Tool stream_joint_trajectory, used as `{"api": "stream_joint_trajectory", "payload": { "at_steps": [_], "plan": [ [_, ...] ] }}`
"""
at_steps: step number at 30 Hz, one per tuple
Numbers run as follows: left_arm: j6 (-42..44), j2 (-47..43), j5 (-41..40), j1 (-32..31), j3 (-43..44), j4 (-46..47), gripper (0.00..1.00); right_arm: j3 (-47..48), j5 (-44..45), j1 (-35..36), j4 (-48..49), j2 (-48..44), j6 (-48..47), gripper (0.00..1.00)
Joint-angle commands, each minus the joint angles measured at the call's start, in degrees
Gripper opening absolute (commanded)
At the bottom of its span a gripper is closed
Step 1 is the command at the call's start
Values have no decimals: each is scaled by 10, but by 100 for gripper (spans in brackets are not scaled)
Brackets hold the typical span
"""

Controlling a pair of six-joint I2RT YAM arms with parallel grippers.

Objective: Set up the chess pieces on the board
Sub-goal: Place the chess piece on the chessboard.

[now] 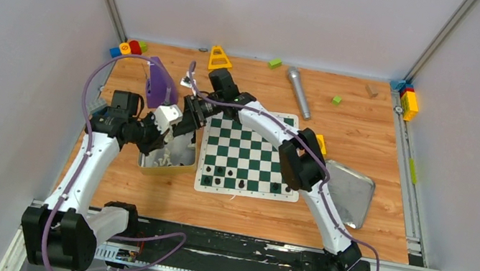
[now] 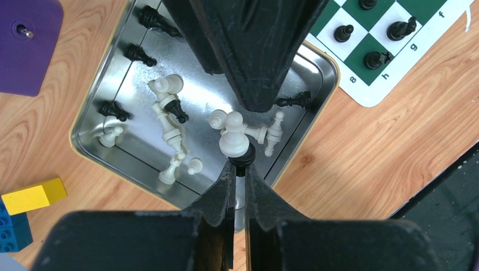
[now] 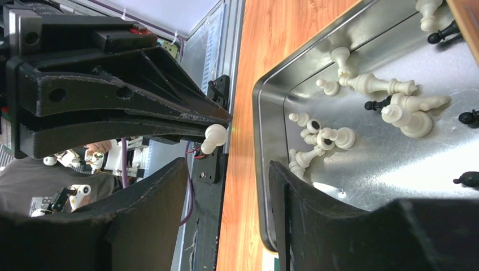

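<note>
A white pawn (image 2: 233, 135) is being pinched at its base by the left tool (image 2: 240, 168), whose jaws are standing narrow around it, just above the metal tray (image 2: 135, 164). More chess pieces (image 2: 169, 113), black and white, are lying loose in that tray. A few black pieces (image 1: 219, 171) are standing along the near edge of the board (image 1: 250, 144), which is lying on the table (image 1: 370, 120) just right of the tray. The right tool (image 3: 226, 166) is hovering over the tray, its jaws standing apart and gripping nothing.
</note>
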Motion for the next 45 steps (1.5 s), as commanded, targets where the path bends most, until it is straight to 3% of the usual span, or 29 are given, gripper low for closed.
{"api": "stream_joint_trajectory", "payload": {
  "at_steps": [1, 21, 30, 37, 39, 40, 42, 44, 45],
  "plan": [
    [-5, -10, 15, -2, -6, 13, 0, 40, 6, 7, 30, 4, 22, 54],
    [-7, -2, 12, -2, -9, 20, 0, 46, 40, 30, 15, 18, 16, 39],
    [-7, 1, 0, -2, -11, 23, 0, 34, 53, 31, 4, 16, 2, 11],
    [5, -16, -36, -2, -21, 15, 0, 53, 126, 21, -38, 21, -26, 5],
    [9, -24, -44, -2, -26, 13, 0, 67, 141, 21, -52, 26, -36, 8],
    [10, -26, -46, -2, -27, 13, 0, 71, 146, 21, -58, 29, -38, 14],
    [8, -30, -38, -2, -24, 9, 0, 75, 149, 21, -63, 31, -41, 33],
    [6, -27, -20, -2, -14, 0, 0, 76, 146, 21, -66, 25, -46, 59],
    [5, -22, -15, -2, -10, -2, 1, 76, 143, 20, -67, 19, -50, 65]
  ]
}}
